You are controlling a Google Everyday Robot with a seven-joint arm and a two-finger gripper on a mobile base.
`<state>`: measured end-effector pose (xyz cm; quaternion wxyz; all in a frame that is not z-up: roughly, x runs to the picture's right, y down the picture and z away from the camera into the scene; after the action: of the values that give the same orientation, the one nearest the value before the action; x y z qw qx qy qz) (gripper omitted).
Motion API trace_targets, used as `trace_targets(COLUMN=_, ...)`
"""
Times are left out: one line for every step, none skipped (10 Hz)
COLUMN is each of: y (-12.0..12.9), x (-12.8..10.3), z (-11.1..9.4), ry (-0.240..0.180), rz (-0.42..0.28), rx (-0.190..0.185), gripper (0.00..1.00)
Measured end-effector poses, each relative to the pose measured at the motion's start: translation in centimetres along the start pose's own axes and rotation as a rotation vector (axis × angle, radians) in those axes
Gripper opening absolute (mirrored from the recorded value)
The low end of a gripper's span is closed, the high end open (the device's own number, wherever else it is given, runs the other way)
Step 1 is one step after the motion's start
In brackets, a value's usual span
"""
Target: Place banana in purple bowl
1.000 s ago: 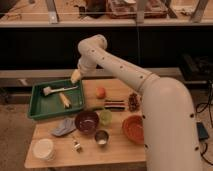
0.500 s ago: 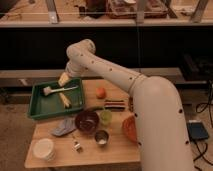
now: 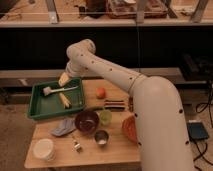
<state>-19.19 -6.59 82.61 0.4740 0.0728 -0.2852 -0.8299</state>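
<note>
nearest you, a white tub (image 3: 43,148) and a small metal cup (image 3: 101,138) sit near the table's front edge. just behind them is the purple bowl (image 3: 86,121), with a light-green cup (image 3: 105,116) just beside it. farther back, the banana (image 3: 65,100) lies in the green tray (image 3: 42,106), near a white-headed brush (image 3: 47,91). your gripper (image 3: 63,79) hangs over the tray's far side, above the banana, released and holding nothing. an orange (image 3: 101,92) sits beside the tray.
</note>
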Motion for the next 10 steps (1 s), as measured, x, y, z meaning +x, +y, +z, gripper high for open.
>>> trace_targets(y=-0.6, x=-0.2, z=0.2, ry=-0.008, rz=-0.001, rx=0.004, gripper=0.80)
trace_targets(y=-2.1, x=-0.4, z=0.8, ry=-0.022, rz=0.004, rx=0.015, gripper=0.80)
trace_targets(y=-4.3, x=-0.8, z=2.0, ry=-0.040, rz=0.015, rx=0.028, gripper=0.80)
trace_targets(y=-5.3, x=-1.1, z=2.9, ry=-0.055, rz=0.025, rx=0.033, gripper=0.80)
trace_targets(y=-5.7, x=-1.5, z=3.7, ry=-0.067, rz=0.031, rx=0.034, gripper=0.80)
trace_targets(y=-5.9, x=-1.9, z=4.5, ry=-0.077, rz=0.038, rx=0.032, gripper=0.80)
trace_targets(y=-5.5, x=-2.3, z=5.7, ry=-0.087, rz=0.045, rx=0.019, gripper=0.80)
trace_targets(y=-5.5, x=-2.1, z=6.5, ry=-0.095, rz=0.048, rx=0.013, gripper=0.80)
trace_targets(y=-5.5, x=-1.9, z=7.3, ry=-0.104, rz=0.046, rx=0.008, gripper=0.80)
trace_targets(y=-5.4, x=-1.8, z=8.3, ry=-0.118, rz=0.035, rx=0.000, gripper=0.80)
